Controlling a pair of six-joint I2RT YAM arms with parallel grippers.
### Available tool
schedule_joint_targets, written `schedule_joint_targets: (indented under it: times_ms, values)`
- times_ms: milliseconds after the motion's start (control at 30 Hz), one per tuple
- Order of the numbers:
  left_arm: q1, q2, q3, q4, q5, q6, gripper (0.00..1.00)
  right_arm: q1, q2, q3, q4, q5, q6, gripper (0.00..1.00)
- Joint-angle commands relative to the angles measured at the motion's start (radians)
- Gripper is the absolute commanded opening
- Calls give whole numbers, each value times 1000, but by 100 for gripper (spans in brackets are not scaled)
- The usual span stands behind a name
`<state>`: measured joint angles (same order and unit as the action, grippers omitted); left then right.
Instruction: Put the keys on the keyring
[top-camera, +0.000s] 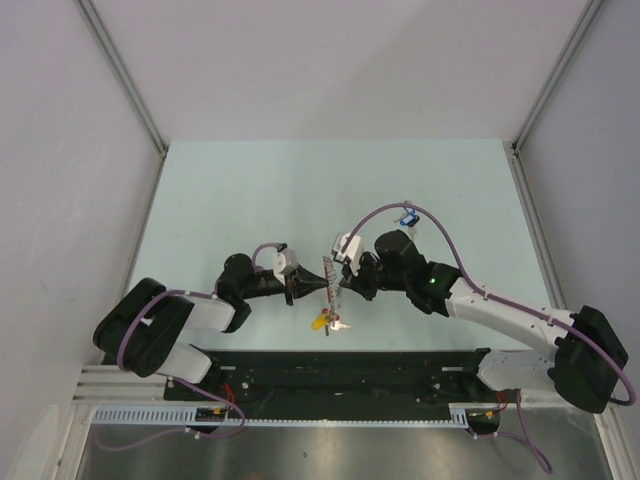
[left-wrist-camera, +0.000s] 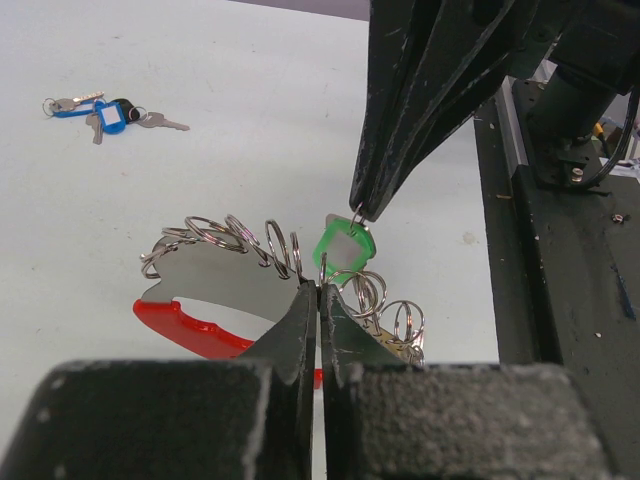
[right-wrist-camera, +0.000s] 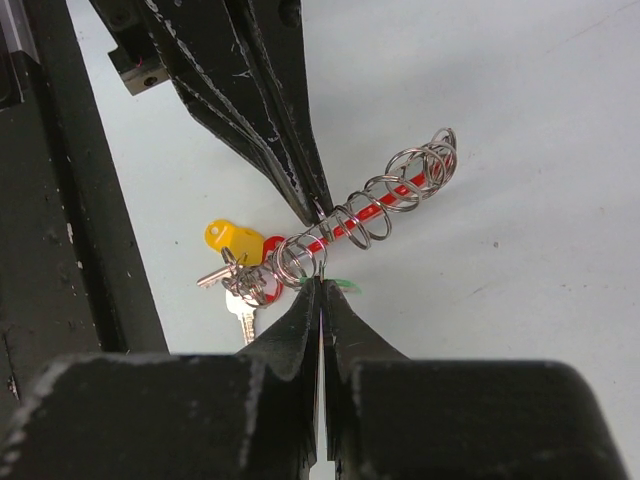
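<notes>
Left wrist view: the green key (left-wrist-camera: 342, 248) hangs just above the keyring (left-wrist-camera: 215, 262), head uppermost. The small ring at the top of the head is pinched in the tip of the right gripper (left-wrist-camera: 360, 212), whose jaws are closed on it. The blade points down behind the keyring's coils and is hidden. The keyring itself is a curved silvery plate with a red loop (left-wrist-camera: 185, 322) along its lower edge and a row of split rings (left-wrist-camera: 238, 238) along the top. Its long axis runs left to right across this view. The left gripper (left-wrist-camera: 318, 292) has its fingers pressed together on the keyring's right-hand part, holding it.

In the right wrist view the keyring's axis slants from lower left to upper right. A yellow tag (right-wrist-camera: 232, 238) and a red tag (right-wrist-camera: 271, 247) hang with a plain silver key (right-wrist-camera: 243, 315) at its lower-left end.

From the top external camera the keyring sits between the two gripper tips, running roughly away from the arm bases, tags at the near end.

The blue key (left-wrist-camera: 110, 115) lies flat on the pale table (left-wrist-camera: 250, 110), well apart from the keyring, on its far side.
</notes>
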<state>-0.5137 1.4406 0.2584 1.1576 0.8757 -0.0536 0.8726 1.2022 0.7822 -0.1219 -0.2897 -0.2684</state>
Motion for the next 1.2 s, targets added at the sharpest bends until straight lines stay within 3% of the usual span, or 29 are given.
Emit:
schedule_joint_targets:
  times_ms: [0,1167]
  values:
    - [9,-2,30,59,23,-3,0,-9,26,58,39,-32,-31,0]
    - [9,12,36,65,36,-8,0,-58,83,88,19,-123,-49,0]
